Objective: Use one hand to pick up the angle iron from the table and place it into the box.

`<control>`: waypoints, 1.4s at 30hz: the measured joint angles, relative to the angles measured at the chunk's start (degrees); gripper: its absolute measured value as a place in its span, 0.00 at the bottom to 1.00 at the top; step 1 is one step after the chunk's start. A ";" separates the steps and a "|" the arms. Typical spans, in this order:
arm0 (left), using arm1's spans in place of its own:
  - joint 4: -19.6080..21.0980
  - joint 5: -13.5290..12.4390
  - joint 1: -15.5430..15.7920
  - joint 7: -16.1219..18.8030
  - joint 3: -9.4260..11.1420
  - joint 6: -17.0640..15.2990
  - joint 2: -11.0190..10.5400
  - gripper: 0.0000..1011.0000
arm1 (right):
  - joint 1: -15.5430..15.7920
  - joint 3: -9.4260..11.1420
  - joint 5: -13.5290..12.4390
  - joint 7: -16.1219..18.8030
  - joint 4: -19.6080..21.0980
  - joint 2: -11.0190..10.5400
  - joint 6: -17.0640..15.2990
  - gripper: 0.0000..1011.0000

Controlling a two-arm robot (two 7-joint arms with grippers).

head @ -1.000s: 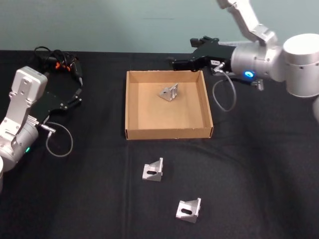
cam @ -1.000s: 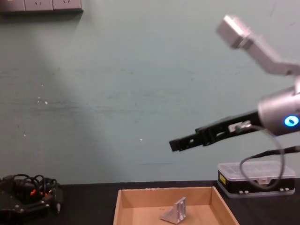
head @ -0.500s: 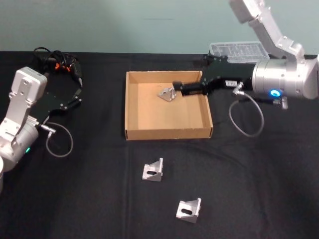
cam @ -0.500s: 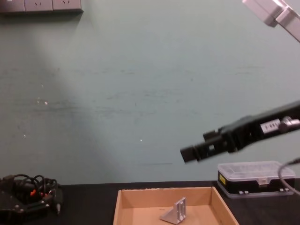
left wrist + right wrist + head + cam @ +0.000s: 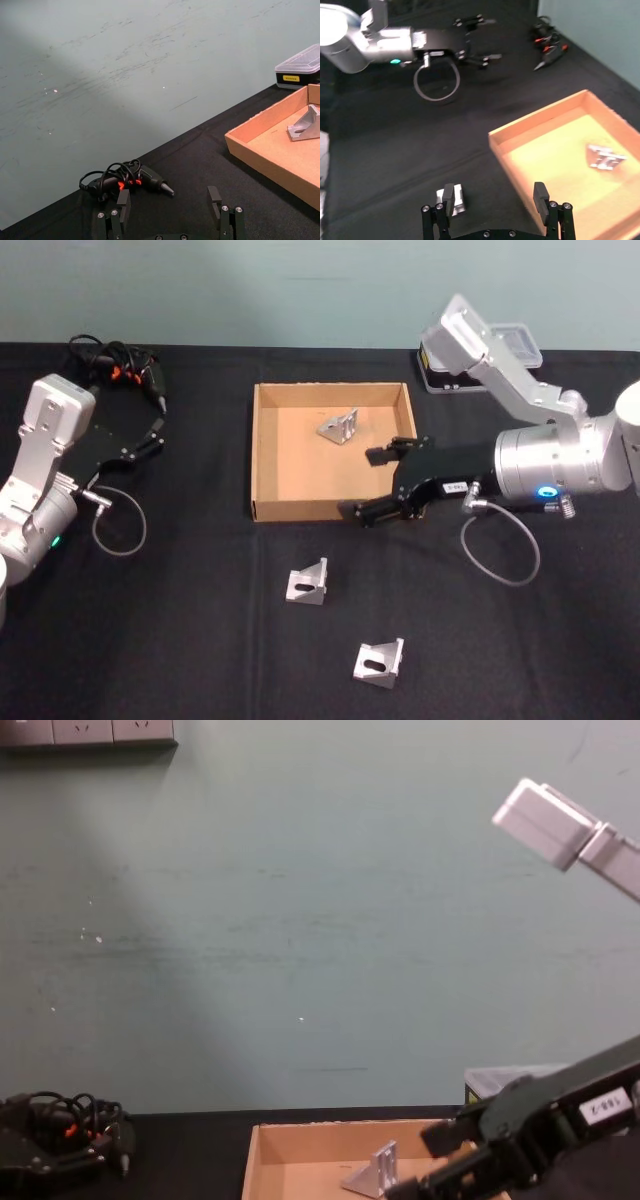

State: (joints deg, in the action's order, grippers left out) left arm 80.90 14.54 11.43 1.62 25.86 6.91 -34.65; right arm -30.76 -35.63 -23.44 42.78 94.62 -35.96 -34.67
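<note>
Head view: your right pincer [image 5: 368,484], wide and empty, hangs over the near right corner of the box [image 5: 262,455]; one angle iron [image 5: 340,426] lies inside, with a second angle iron [image 5: 307,582] and a third angle iron [image 5: 378,661] on the worktop [image 5: 180,640].
Right wrist view: your next step, likely, is lowering onto the second angle iron [image 5: 454,196].
Left wrist view: your left pincer [image 5: 169,192] sits parked, fingers apart.
Chest view: the box [image 5: 350,1125] holds one angle iron [image 5: 375,1170].

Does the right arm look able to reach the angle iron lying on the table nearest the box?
Probably yes. The right end effector, open, hovers at the box front wall, and that angle iron lies on bare table just beyond, nothing between them.
</note>
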 joint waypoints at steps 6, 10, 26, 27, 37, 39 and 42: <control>0.00 0.00 0.00 0.00 0.00 0.00 0.00 0.99 | -1.76 -3.74 0.36 3.08 -0.56 -0.55 0.66 0.99; 0.00 0.00 0.00 0.00 0.00 0.00 0.00 0.99 | -2.75 -5.84 0.76 4.48 -0.88 -0.64 0.92 0.99; 0.00 0.01 0.00 0.00 0.00 0.00 0.00 0.99 | -6.12 -12.39 3.05 5.72 -2.00 -0.81 1.19 0.99; 0.00 0.00 0.00 0.00 0.00 0.00 0.00 0.99 | -6.16 -12.57 3.07 5.57 -2.10 -0.79 1.19 0.99; 0.00 0.01 0.00 0.00 0.00 0.00 0.00 0.99 | -6.80 -14.67 3.16 3.65 -3.75 0.02 1.34 0.99; 0.00 0.01 0.00 0.00 0.00 0.00 0.00 0.99 | -6.86 -14.96 3.18 3.55 -4.05 0.19 1.42 0.99; 0.00 0.01 0.00 0.00 0.00 0.00 0.00 0.99 | -7.01 -15.58 3.28 3.38 -4.62 0.57 1.58 0.99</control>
State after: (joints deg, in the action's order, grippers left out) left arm 80.90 14.55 11.43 1.62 25.86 6.91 -34.65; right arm -37.77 -51.21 -20.16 46.16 90.00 -35.39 -33.09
